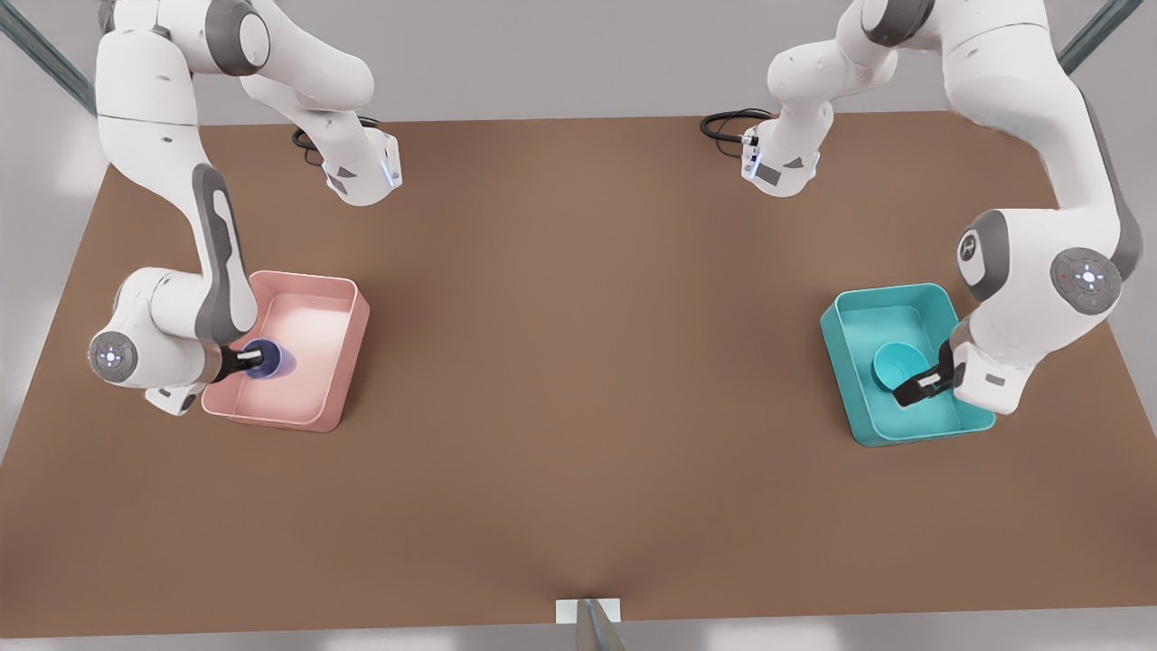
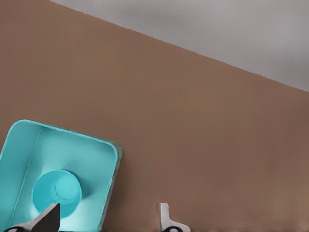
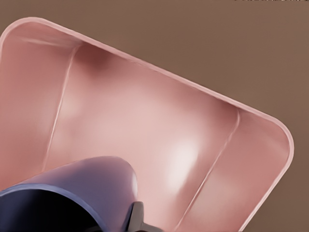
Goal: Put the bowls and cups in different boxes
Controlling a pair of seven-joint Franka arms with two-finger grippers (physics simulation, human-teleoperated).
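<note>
On my feed the right gripper (image 1: 246, 360) is over the pink box (image 1: 339, 298) on the front view's left, fingers clamped on the rim of the purple cup (image 1: 271, 358). The cup is tilted on its side, held inside the outline of the pink box; I can't tell whether it touches the box floor. In the right wrist view the cup (image 3: 82, 191) sits in the foreground with the pink box (image 3: 270, 130) spread out behind it.

The left gripper (image 1: 924, 383) is over the teal box (image 1: 931, 294) on the front view's right. Its fingers are spread apart, gripping nothing. The teal bowl (image 1: 895, 362) lies inside the teal box, just beside the fingertips; I can't tell if they touch it. In the left wrist view the bowl (image 2: 58, 191) rests on the floor of the teal box (image 2: 111, 154), with one dark finger (image 2: 46, 218) over its edge and the other finger (image 2: 165, 215) out over the brown table (image 2: 193, 121).

The two boxes are well apart on the table (image 1: 578, 362).
</note>
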